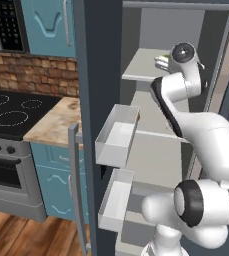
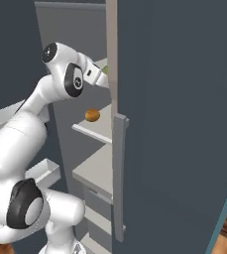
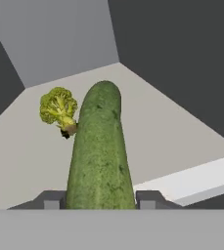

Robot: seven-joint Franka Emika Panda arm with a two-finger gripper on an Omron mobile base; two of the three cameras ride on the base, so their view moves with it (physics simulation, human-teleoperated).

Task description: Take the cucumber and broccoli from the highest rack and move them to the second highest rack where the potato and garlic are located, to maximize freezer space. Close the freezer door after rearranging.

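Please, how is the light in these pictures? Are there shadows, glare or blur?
Hand view: sharp, flat light; a small dark shadow under the broccoli, none strong by the cucumber. Left base view: even, no glare. Right base view: dim, the door dark; potato clear.

Arm (image 2: 60, 79) reaching onto top rack (image 2: 101, 64); potato (image 2: 92, 115), probably, on rack below.

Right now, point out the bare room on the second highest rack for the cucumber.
In the right base view, the second rack lies bare in front of the potato. Its right end is hidden behind the door edge. The cucumber sits between the end effector fingers.
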